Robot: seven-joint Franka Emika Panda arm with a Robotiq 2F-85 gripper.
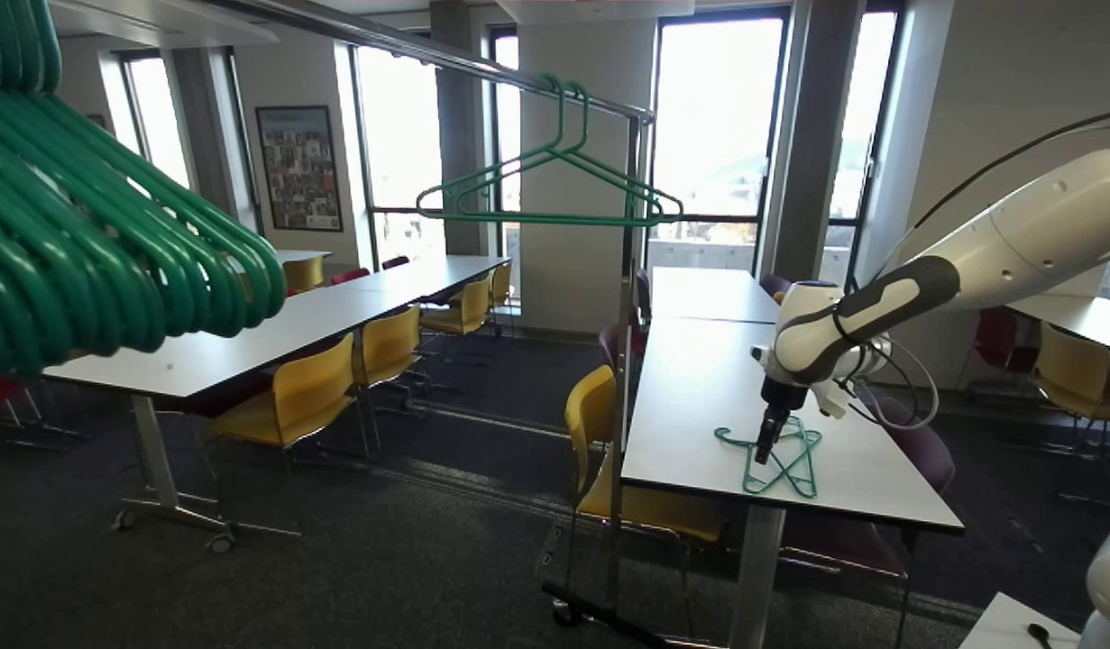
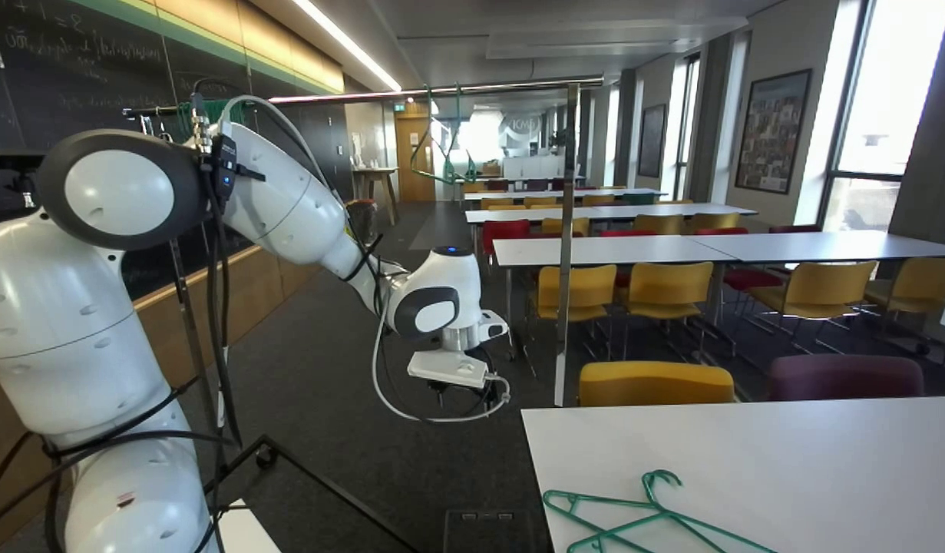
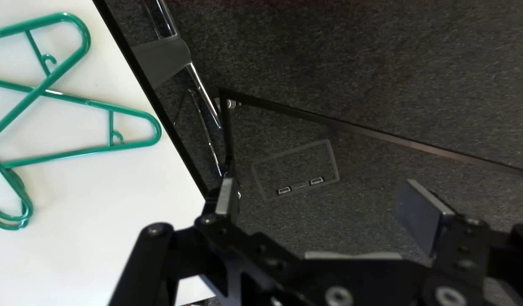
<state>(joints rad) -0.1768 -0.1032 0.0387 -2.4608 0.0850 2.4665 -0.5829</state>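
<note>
While two green hangers [image 1: 545,218] hang from the rail [image 1: 600,104] near the worktop [image 3: 117,212], loose hangers [image 3: 39,90] lie crossed on it, seemingly still to be lifted; the tool [image 3: 323,197], jaws spread and holding nothing, hovers beside the worktop's edge.

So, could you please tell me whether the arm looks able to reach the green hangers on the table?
Probably yes: the gripper is open and nothing visible blocks the green hangers, though it hangs off to one side and would need to shift across.
</note>
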